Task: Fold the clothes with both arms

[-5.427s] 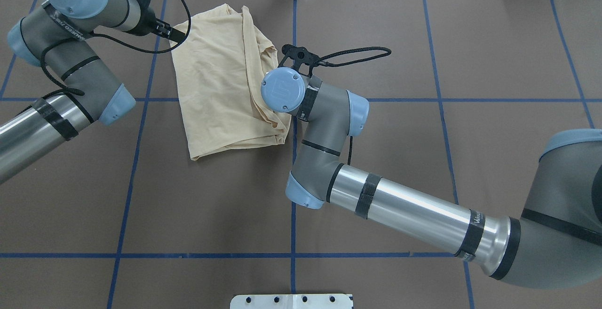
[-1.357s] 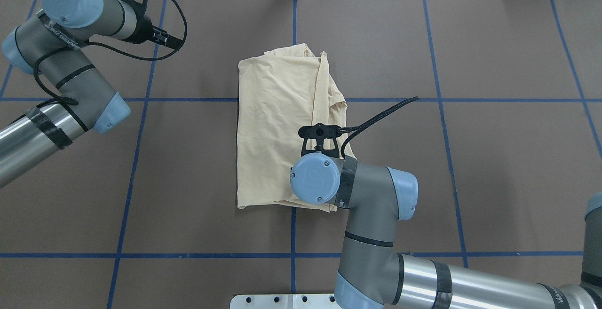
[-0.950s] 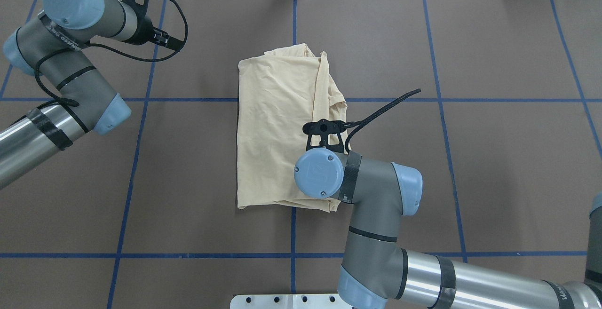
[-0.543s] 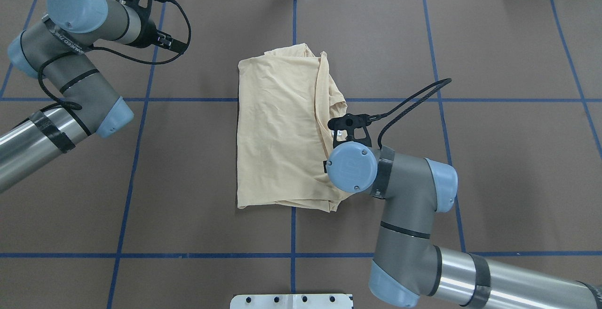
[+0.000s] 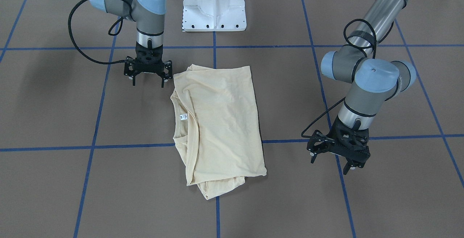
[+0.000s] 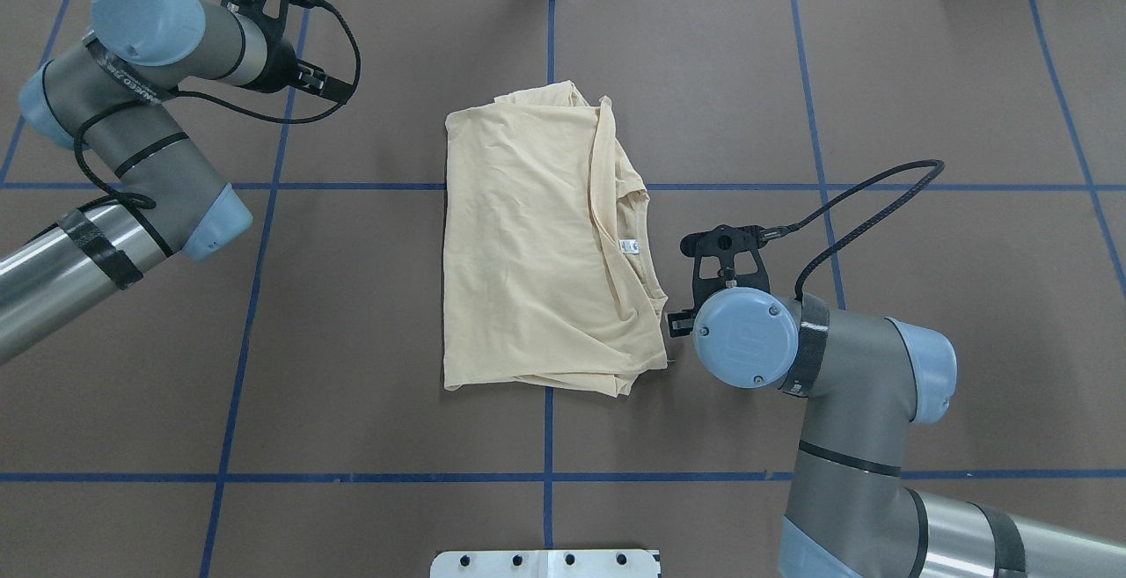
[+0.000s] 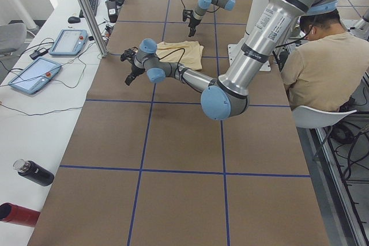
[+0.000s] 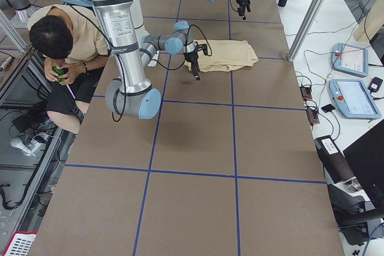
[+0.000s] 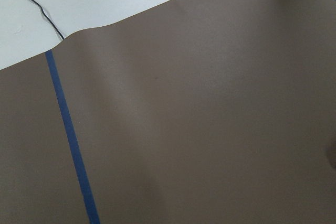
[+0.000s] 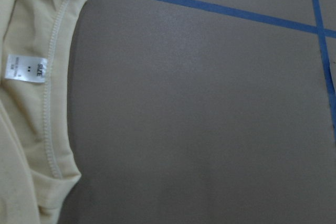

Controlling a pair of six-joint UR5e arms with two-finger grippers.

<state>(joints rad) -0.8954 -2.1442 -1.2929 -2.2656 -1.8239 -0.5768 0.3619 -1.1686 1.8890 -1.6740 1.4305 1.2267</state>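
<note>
The pale cream-yellow shirt (image 5: 217, 122) lies folded in a flat, roughly rectangular stack at the middle of the table (image 6: 537, 244). Its print is hidden. Its white neck label (image 5: 183, 116) faces up at the collar and also shows in the right wrist view (image 10: 25, 69). My right gripper (image 5: 148, 81) is open and empty, just off the shirt's near right corner, apart from the cloth. In the overhead view its wrist (image 6: 746, 336) hides most of it. My left gripper (image 5: 329, 165) is open and empty over bare table far to the shirt's left (image 6: 332, 90).
The white pedestal base (image 5: 214, 4) stands at the table's near edge (image 6: 545, 563). Blue tape lines grid the brown table. In the left view a seated operator (image 7: 320, 61), tablets (image 7: 34, 73) and bottles (image 7: 34, 172) are beside the table.
The right arm drew the shirt from the far left to the table's middle, then left it and moved right, off the cloth. The left arm barely moved.
</note>
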